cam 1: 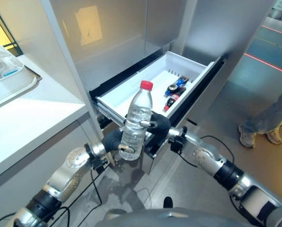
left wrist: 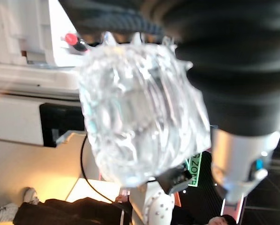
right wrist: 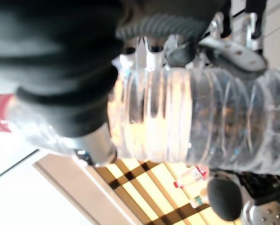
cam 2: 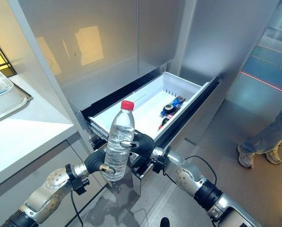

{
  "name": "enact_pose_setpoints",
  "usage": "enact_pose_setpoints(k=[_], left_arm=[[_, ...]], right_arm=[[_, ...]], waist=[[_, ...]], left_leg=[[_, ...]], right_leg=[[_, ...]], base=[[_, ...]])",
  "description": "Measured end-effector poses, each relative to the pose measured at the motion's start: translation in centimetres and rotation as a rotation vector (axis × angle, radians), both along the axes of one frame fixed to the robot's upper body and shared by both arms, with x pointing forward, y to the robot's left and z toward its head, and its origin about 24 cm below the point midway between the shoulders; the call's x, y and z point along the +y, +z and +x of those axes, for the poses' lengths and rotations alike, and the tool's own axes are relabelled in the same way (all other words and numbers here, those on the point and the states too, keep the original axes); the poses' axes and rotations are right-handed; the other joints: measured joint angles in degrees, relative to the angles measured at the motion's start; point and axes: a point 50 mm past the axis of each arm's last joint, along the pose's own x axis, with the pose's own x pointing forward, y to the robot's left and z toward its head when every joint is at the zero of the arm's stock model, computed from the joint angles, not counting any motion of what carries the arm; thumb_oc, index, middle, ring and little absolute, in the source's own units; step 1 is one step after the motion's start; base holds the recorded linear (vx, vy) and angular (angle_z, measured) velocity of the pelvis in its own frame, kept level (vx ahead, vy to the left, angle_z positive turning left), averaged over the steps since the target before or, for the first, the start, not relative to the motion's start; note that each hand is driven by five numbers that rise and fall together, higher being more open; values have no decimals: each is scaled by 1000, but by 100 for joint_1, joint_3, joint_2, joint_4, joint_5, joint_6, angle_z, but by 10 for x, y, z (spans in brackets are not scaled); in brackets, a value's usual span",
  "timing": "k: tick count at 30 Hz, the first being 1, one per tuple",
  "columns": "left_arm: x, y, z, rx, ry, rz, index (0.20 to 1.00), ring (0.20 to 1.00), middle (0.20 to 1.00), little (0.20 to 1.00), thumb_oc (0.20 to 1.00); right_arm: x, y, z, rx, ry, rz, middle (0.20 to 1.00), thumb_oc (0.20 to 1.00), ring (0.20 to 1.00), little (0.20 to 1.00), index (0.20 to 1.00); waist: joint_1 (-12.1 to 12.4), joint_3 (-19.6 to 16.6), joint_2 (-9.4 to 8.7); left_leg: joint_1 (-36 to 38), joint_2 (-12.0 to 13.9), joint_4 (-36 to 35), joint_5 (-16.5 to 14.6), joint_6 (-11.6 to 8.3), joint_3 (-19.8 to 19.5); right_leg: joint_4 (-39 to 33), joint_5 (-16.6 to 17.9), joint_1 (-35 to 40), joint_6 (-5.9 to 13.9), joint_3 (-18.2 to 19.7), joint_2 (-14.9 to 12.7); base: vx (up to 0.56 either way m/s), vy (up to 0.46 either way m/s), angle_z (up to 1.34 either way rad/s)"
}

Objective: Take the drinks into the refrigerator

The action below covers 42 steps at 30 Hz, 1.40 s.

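A clear water bottle (cam 1: 137, 120) with a red cap (cam 1: 146, 85) stands upright in the air, held in my right hand in front of the open refrigerator drawer (cam 1: 131, 92). My left hand (cam 1: 111, 140) opens to let go of its lower part, and my right hand (cam 1: 159, 124) grips its middle from the other side. In the right wrist view the ribbed bottle (right wrist: 200, 122) lies across my fingers. In the left wrist view the bottle's base (left wrist: 140, 117) faces the camera. Two dark drink bottles (cam 1: 176, 85) lie in the far right end of the white drawer.
A white counter (cam 1: 32, 118) with a clear tray (cam 1: 8, 82) stands to the left. Grey refrigerator doors (cam 1: 112, 33) rise above the drawer. A person's legs and shoes (cam 1: 266, 125) are on the floor to the right.
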Motion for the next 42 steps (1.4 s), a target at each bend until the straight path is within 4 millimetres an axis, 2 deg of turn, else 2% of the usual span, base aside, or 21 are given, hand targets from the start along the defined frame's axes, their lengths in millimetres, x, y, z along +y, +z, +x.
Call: enact_pose_setpoints(k=[14,19,23,24,26,27,29,30,32,33,35,36,40,42], left_arm=[[-3,-9,-6,86,7,-46,1000,1000,1000,1000,1000],[3,-8,-5,92,42,-72,1000,1000,1000,1000,1000],[15,-8,-8,112,92,-92,1000,1000,1000,1000,1000],[16,-9,-8,118,91,-92,1000,1000,1000,1000,1000],[17,-10,-11,138,81,-91,1000,1000,1000,1000,1000],[20,-8,-11,142,69,-80,1000,1000,1000,1000,1000],[21,-5,-12,149,52,-77,1000,1000,1000,1000,1000],[21,-4,-13,152,39,-76,1000,1000,1000,1000,1000],[21,-1,-15,159,6,-78,1000,1000,1000,1000,1000],[20,-2,-15,165,1,-72,1000,1000,1000,1000,1000],[20,-3,-17,183,-21,-58,1000,1000,1000,1000,1000],[21,-3,-17,184,-22,-57,1000,1000,1000,1000,1000],[19,1,-14,190,-65,-46,1000,1000,1000,1000,1000],[19,6,-9,168,-79,-35,1000,1000,1000,1000,1000]], right_arm=[[-4,-19,-10,142,-113,112,200,200,200,200,200],[-24,-10,2,114,-211,127,200,200,200,200,200],[-64,10,24,8,-380,109,200,200,200,200,200],[-69,12,27,-5,-404,106,200,200,200,200,200],[-85,21,41,-61,-461,34,200,200,200,200,200],[-100,32,54,-107,-521,-35,200,200,200,200,200],[-116,49,71,-160,-590,-93,200,200,200,200,200],[-121,57,77,-181,-610,-116,200,200,200,200,200],[-132,83,92,-255,-677,-159,200,200,200,200,200],[-133,88,95,-266,-692,-158,200,200,200,200,200],[-134,113,105,-349,-710,-203,200,200,200,200,200],[-133,117,106,-366,-711,-214,200,200,200,200,200],[-122,148,124,-494,-711,-355,200,200,200,200,200],[-115,163,131,-550,-708,-416,200,200,200,200,200]], waist=[[-12,-2,2],[-3,-3,2],[3,-3,0],[-2,-3,1],[-3,-2,-2],[3,-5,-7],[2,-2,-8],[-7,0,-5],[-4,2,-6],[-10,4,-4],[-12,19,-8],[-8,23,-15],[2,58,-40],[24,201,-33]], left_leg=[[0,1,-2,-18,29,6],[-2,2,-3,-18,30,4],[-4,2,-21,-19,30,1],[-4,2,-22,-19,30,1],[-8,-1,-23,-20,29,3],[-9,6,-26,-21,28,5],[-31,8,-29,-22,27,9],[-46,7,-27,-21,27,8],[-107,8,-20,-15,30,17],[-105,12,-18,-16,30,20],[-125,12,-4,-19,28,41],[-128,13,-9,-18,27,43],[-281,6,-2,-18,26,73],[-308,7,0,-3,19,69]], right_leg=[[0,0,0,0,3,0],[-1,0,2,-1,3,0],[-3,0,1,0,3,1],[-3,0,1,0,3,1],[-3,4,-2,2,6,-1],[-5,4,-4,1,5,5],[-6,4,-31,1,10,10],[-5,7,-46,2,14,12],[-6,39,-107,-11,25,17],[-6,44,-107,-11,27,24],[-6,47,-135,-10,45,28],[-6,47,-139,-9,45,28],[-5,83,-304,-14,86,33],[-5,98,-338,-19,87,34]], base=[[0,0,0],[0,0,0],[0,0,0],[0,0,0],[0,0,0],[0,0,0],[0,0,0],[0,0,0],[0,0,0],[-9,4,-3],[-12,7,-4],[-22,12,-4],[-22,4,-3],[-34,-6,-1]])
